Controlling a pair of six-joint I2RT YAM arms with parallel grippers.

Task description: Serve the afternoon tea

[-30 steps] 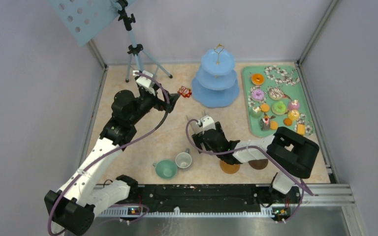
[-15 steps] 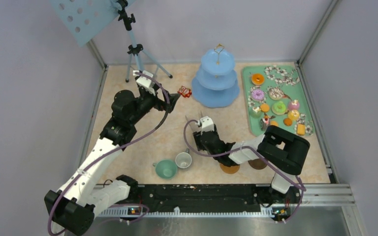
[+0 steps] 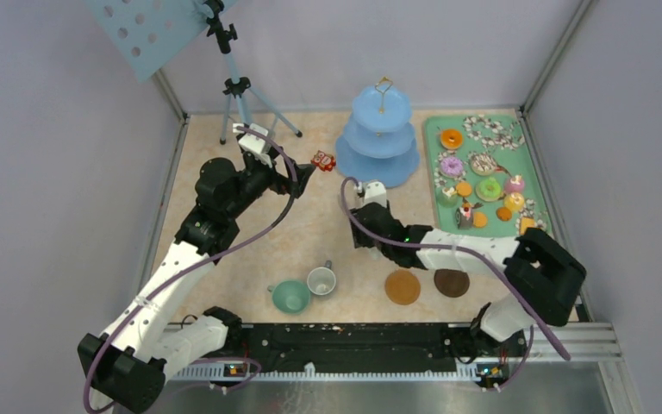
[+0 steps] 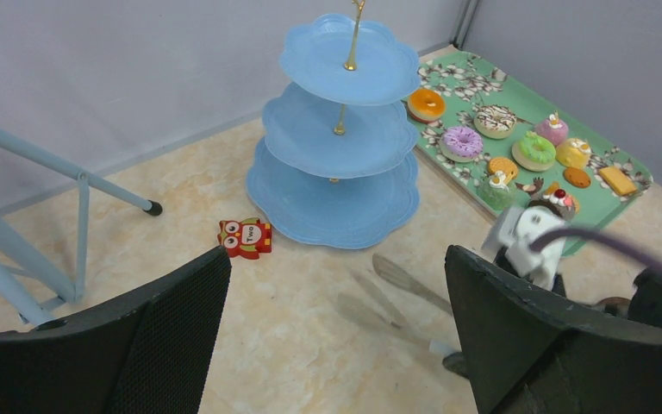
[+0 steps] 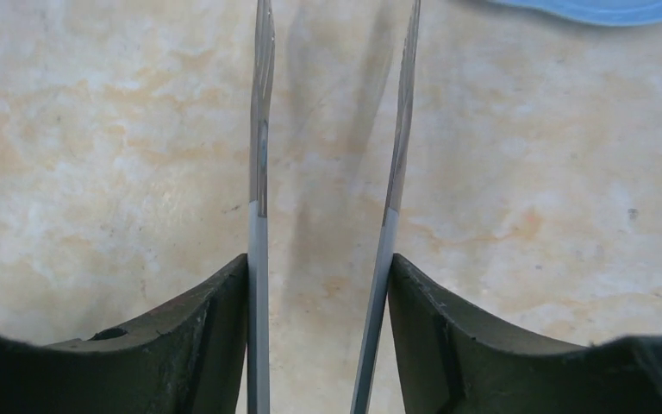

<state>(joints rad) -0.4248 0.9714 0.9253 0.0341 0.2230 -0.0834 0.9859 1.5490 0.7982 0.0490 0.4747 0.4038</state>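
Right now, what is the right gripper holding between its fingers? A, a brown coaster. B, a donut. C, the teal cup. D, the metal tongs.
D: in the right wrist view the right gripper has both long blades of the metal tongs lying against the inner faces of its fingers.

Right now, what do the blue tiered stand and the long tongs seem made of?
Tiered stand: smooth, evenly pale-blue scalloped plates suggest glazed ceramic or glossy plastic; its centre rod looks gold-toned metal. Tongs: thin grey blades with a dull sheen, likely stainless steel.
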